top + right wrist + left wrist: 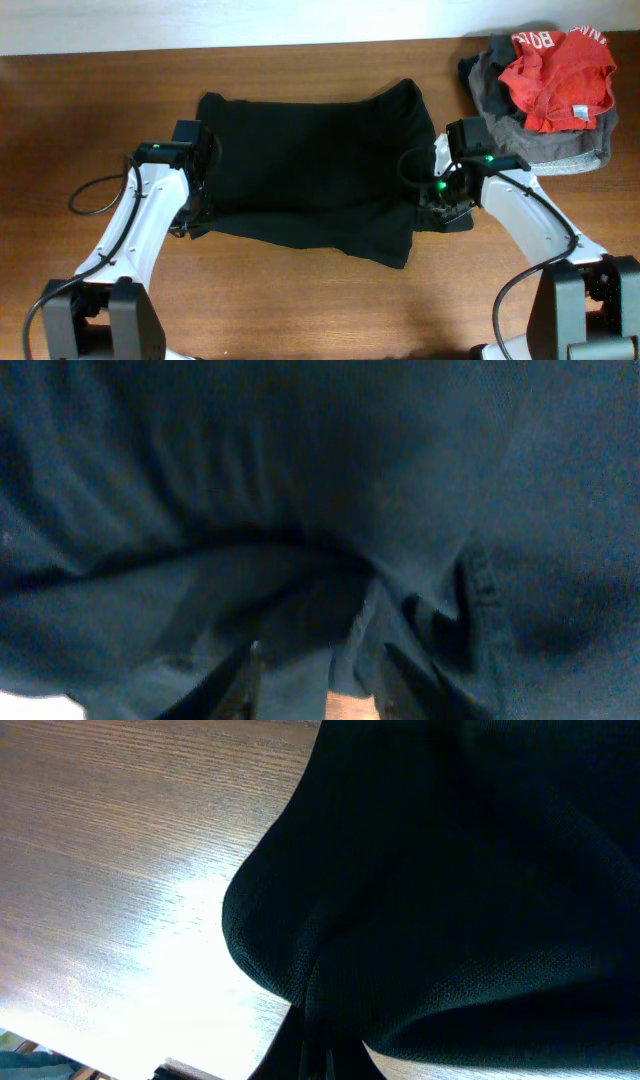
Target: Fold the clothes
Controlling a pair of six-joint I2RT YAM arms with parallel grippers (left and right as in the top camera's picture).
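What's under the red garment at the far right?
A grey garment lies under the red garment, showing past its left and near edges. Anything else beneath the pile is covered and cannot be seen.

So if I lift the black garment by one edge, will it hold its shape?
Probably not: the garment lies wrinkled and bunches into soft folds up close, so it should droop. It looks thin, so likely light. Pushed across the table, it would probably crumple rather than slide flat.

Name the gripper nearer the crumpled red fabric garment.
Right. Right gripper sits at the black fabric garment's right edge, near the red garment; left gripper at its left edge.
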